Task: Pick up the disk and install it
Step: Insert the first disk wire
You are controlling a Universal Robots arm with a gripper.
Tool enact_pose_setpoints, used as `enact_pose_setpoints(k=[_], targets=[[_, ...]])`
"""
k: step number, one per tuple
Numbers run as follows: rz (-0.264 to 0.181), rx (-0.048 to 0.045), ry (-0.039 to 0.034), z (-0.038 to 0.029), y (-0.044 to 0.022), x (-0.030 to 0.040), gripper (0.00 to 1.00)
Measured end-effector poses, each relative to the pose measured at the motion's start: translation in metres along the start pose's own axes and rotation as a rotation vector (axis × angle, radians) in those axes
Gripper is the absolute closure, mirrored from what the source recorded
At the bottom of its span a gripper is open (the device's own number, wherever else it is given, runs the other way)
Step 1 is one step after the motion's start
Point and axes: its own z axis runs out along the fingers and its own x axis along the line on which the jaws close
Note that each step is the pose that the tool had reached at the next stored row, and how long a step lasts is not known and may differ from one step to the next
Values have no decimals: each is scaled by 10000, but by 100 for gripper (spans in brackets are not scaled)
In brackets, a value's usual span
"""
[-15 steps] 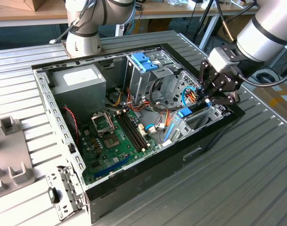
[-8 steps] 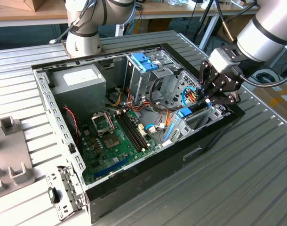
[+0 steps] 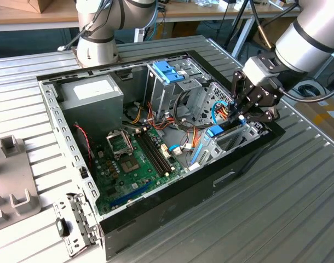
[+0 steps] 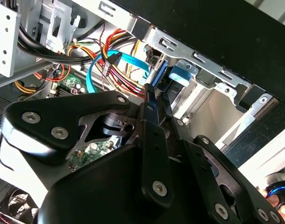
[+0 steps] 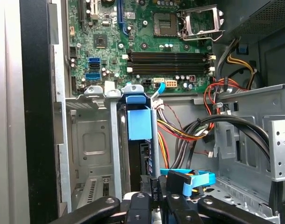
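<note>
Item: disk (image 5: 138,122), blue-framed, standing on edge in the drive bay (image 5: 89,140) at the computer case's (image 3: 172,192) front corner, beside the motherboard (image 3: 137,164). My fingers (image 3: 245,118) are narrow, closed over the disk's rear edge. Case lies open on the desk (image 3: 276,208).

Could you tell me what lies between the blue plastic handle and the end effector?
In the exterior view, a perforated silver metal cage and red, yellow and blue cables lie there.
</note>
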Motion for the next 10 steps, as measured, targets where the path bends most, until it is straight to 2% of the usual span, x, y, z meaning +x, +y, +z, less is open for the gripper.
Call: enact_pose_setpoints(k=[4, 10], targets=[[-3, -1, -31, 27, -1, 4, 82], [-6, -2, -38, 54, -3, 10, 82]])
